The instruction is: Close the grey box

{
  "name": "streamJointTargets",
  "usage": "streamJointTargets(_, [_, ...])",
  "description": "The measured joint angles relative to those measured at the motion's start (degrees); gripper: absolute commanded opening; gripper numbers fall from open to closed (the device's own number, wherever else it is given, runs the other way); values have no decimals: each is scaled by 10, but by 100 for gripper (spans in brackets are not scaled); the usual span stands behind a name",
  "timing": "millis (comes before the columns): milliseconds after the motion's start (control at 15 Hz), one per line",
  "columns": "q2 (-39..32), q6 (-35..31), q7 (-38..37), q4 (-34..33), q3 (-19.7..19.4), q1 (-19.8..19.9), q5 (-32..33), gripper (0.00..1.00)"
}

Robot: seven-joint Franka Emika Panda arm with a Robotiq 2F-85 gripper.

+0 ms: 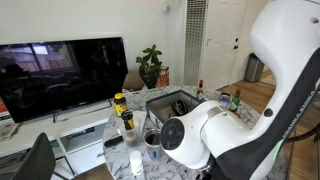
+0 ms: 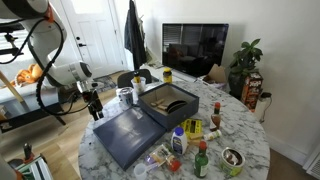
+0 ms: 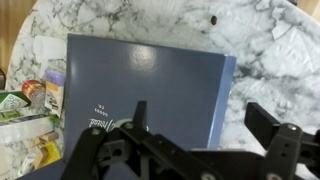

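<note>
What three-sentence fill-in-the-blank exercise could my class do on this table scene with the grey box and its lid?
1. The grey box stands ____, its inside showing.
2. Its lid lies flat on the marble table, ____ the box.
3. The gripper, jaws apart above the lid, holds ____.

Missing words: open; beside; nothing.

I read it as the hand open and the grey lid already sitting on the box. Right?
Not quite. The hand is open, but the lid lies flat on the table beside the open grey box, as an exterior view shows.
</note>
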State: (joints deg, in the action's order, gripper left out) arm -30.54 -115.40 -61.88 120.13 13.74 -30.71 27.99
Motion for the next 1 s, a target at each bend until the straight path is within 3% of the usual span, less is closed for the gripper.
streamJointTargets(1000, [-155, 139, 1, -170, -67, -78, 4, 100])
